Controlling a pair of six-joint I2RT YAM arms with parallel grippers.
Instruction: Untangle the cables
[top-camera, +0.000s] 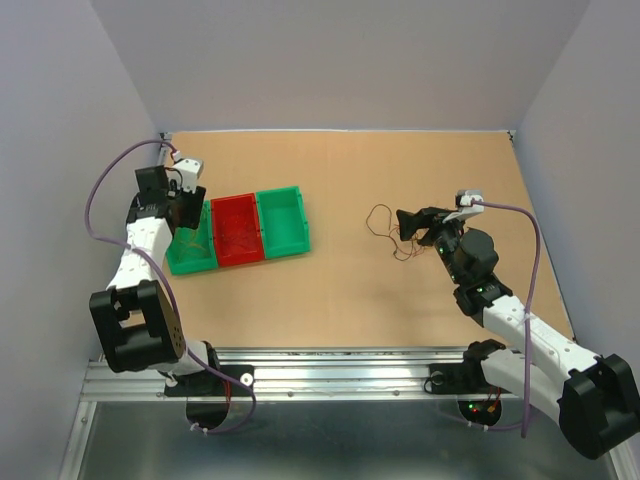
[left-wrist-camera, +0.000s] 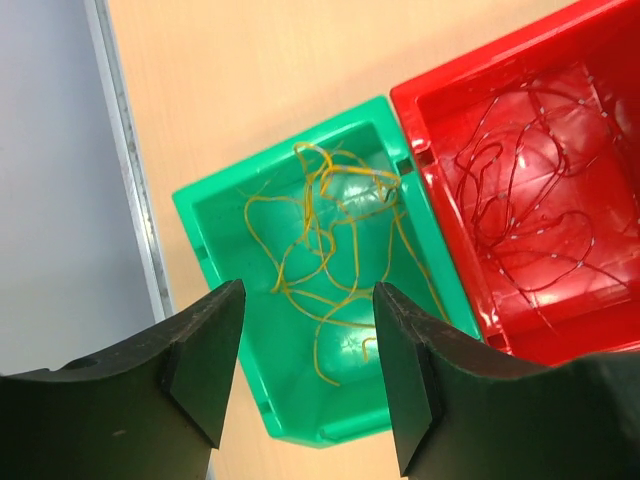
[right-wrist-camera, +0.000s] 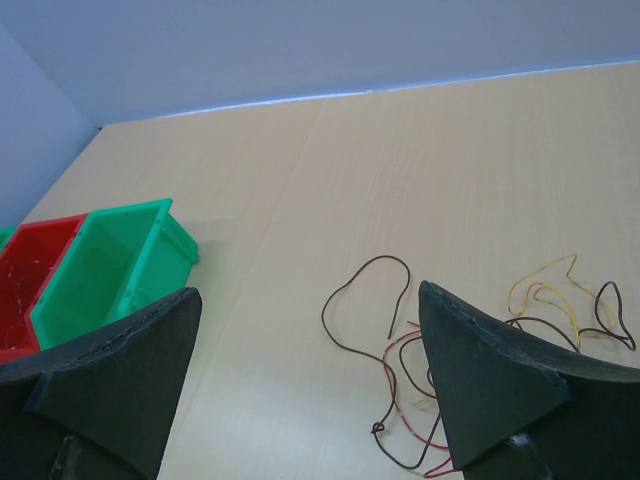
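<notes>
The loose cables (top-camera: 385, 228) lie on the table right of centre: thin brown (right-wrist-camera: 345, 290), red (right-wrist-camera: 400, 350) and yellow (right-wrist-camera: 545, 295) strands, partly crossed. My right gripper (top-camera: 408, 222) hovers open high above them, empty, jaws wide apart in the right wrist view (right-wrist-camera: 310, 340). My left gripper (top-camera: 188, 205) is open and empty above the left green bin (top-camera: 176, 260), which holds yellow wires (left-wrist-camera: 330, 250). The red bin (left-wrist-camera: 440, 110) beside it holds dark red wires (left-wrist-camera: 530, 220).
Three bins stand in a row at the left: green, red (top-camera: 238, 230), and a second green one (top-camera: 283, 222) that looks empty. Grey walls close in the table on three sides. A metal rail (top-camera: 330, 375) runs along the near edge.
</notes>
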